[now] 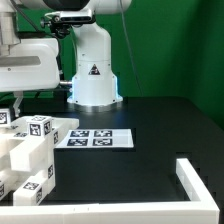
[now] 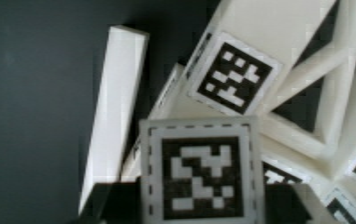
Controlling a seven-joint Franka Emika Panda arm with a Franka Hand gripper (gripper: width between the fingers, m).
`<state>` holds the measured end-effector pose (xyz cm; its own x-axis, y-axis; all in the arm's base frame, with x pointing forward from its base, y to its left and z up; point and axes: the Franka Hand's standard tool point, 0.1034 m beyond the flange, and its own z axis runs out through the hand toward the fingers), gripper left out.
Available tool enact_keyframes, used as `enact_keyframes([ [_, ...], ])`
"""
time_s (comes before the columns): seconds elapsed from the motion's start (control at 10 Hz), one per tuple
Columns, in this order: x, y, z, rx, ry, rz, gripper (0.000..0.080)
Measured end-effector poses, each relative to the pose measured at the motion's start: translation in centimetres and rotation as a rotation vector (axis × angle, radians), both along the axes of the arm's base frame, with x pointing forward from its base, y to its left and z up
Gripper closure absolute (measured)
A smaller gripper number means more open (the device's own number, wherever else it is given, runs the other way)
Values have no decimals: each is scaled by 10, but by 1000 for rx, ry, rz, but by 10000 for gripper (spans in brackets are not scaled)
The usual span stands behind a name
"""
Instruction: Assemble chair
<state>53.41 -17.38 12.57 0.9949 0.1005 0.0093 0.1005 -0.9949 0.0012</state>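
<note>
White chair parts (image 2: 246, 110) close under tool, likely gripped, tool's state unclear

Matte white plastic chair parts (image 1: 30, 150) on smooth black table (image 1: 150, 115)

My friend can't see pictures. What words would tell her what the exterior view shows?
White chunky chair parts with black-and-white square tags are piled at the exterior view's left on a black table. A flat marker board lies beside them, in front of the robot's white base, and a low white corner rail sits at the lower right. The end effector is visible at the upper left.
</note>
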Motion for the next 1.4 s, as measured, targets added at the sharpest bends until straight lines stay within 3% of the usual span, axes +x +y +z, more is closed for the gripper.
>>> enact_keyframes([
  [0.5,-1,-5,-1,17,-4,-646,515],
  [0.9,0,-5,0,17,-14,-871,515],
  [1.4,1,-16,-1,132,-113,-1341,515],
])
